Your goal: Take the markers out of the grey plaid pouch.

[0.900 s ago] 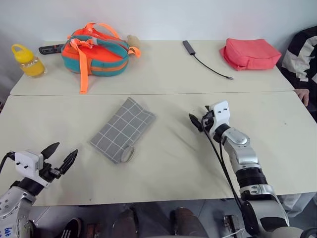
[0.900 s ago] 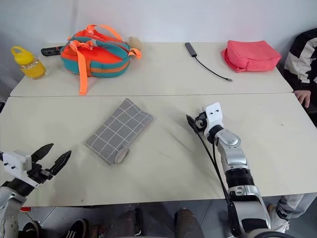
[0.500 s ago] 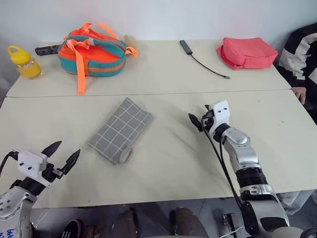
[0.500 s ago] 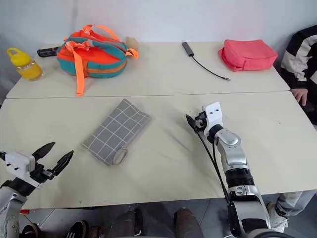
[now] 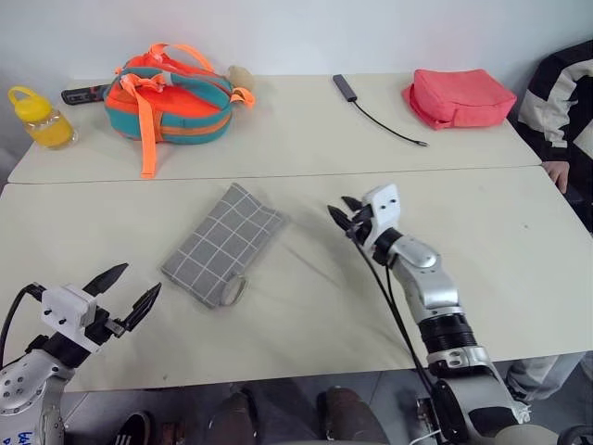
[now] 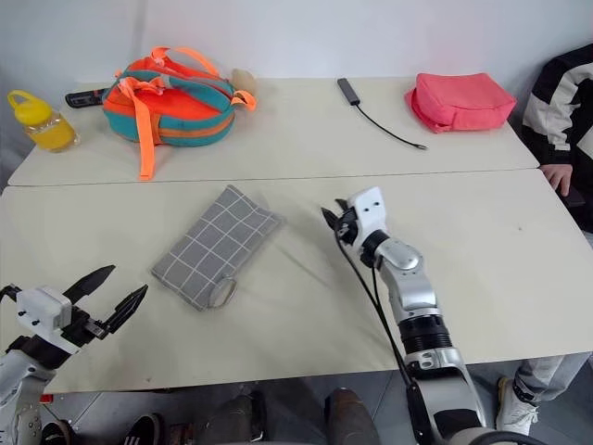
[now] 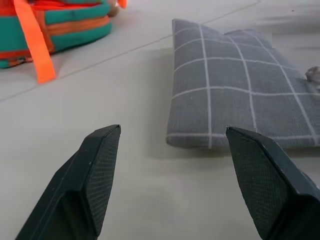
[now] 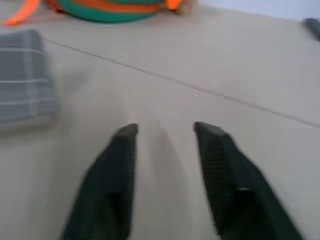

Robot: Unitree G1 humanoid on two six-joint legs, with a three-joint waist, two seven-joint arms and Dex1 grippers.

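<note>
Cream tables [image 5: 306, 130] (two, butted together) against white wall [image 5: 306, 32].

A bare test room or lab: two plain cream desks [image 5: 306, 139] pushed together against a blank white wall [image 5: 371, 32] (a person's striped sleeve [image 5: 556, 93] at the edge).
</note>
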